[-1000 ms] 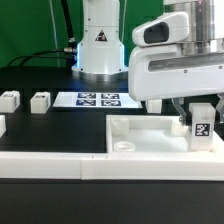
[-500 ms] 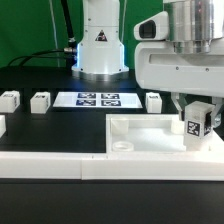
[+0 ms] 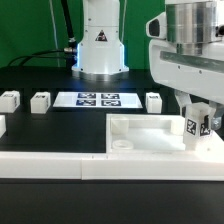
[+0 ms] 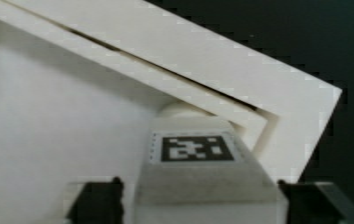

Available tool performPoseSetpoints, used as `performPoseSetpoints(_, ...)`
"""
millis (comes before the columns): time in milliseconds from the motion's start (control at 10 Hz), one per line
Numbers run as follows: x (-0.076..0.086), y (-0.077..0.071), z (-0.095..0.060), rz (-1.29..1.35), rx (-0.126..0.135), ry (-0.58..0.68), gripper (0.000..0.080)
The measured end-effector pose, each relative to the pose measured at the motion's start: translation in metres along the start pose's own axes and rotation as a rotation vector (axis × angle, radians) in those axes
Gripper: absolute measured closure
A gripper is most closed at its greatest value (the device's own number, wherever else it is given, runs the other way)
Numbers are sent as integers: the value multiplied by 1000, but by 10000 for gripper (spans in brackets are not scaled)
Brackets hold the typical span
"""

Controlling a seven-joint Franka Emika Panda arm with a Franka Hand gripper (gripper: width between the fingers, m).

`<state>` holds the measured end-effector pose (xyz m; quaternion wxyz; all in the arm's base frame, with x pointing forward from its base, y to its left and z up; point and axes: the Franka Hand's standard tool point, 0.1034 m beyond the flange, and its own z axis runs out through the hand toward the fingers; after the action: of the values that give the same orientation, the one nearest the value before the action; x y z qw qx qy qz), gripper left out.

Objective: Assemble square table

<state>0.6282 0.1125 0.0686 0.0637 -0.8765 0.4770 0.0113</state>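
The claw (image 3: pixel 198 124) straddles a tagged white leg (image 3: pixel 197 133), which stands upright between its fingers; whether the pads grip it cannot be told. Directly beneath the claw lies the square table slab (image 3: pixel 150 138), with the leg at one corner.

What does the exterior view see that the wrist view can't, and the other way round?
Only the exterior view shows four loose legs, the marker board and the robot's base. Only the wrist view looks straight down the tool, with a dark finger on each side of the leg. Both show that tagged leg at a corner of the square tabletop.
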Motion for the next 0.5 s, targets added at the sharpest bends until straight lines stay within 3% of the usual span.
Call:
performPoseSetpoints(100, 0, 0, 0, 0, 0, 0, 245)
performPoseSetpoints(200, 0, 0, 0, 0, 0, 0, 170)
performPoseSetpoints(300, 0, 0, 0, 0, 0, 0, 156)
performPoseSetpoints(400, -3, 2, 1, 187, -15, -10, 156)
performPoseSetpoints(500, -2, 1, 2, 199, -30, -18, 151)
